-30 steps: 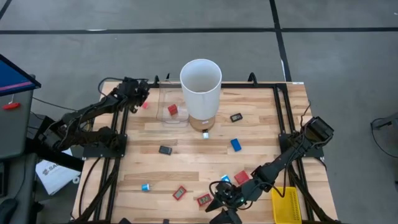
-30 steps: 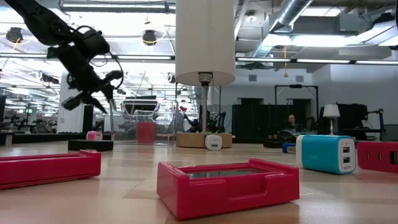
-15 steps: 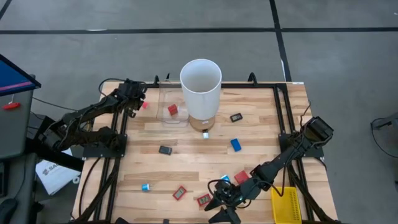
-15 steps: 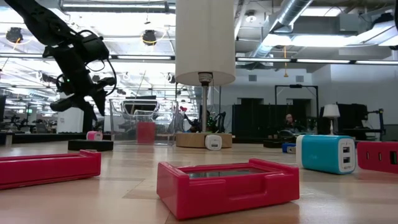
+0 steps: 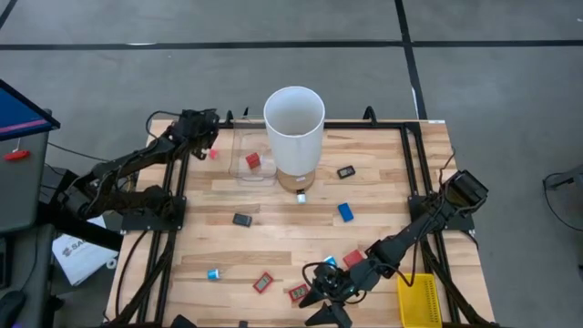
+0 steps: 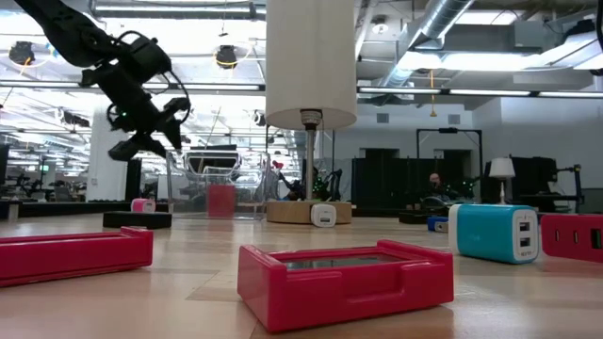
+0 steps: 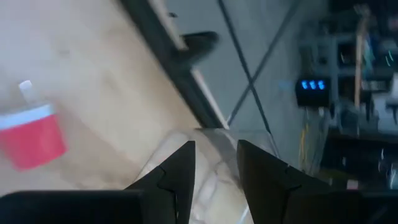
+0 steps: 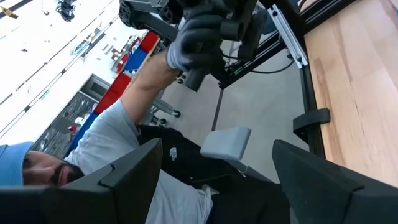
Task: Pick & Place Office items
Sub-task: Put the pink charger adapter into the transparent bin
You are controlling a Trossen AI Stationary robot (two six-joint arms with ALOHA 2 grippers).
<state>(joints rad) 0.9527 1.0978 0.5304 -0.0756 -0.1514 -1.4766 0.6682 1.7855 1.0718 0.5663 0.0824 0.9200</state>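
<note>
Office items [image 5: 345,211] scattered, none held. Left gripper [image 5: 202,130], jaws narrowly parted and empty, lifted again above pink piece [image 5: 214,154]: no grasp yet. Right gripper [image 5: 323,302] wide open, empty.

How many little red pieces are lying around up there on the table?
5 that I can see: one in the clear tray, a pinkish one near the left gripper, and three near the front edge. The right arm may hide more.
</note>
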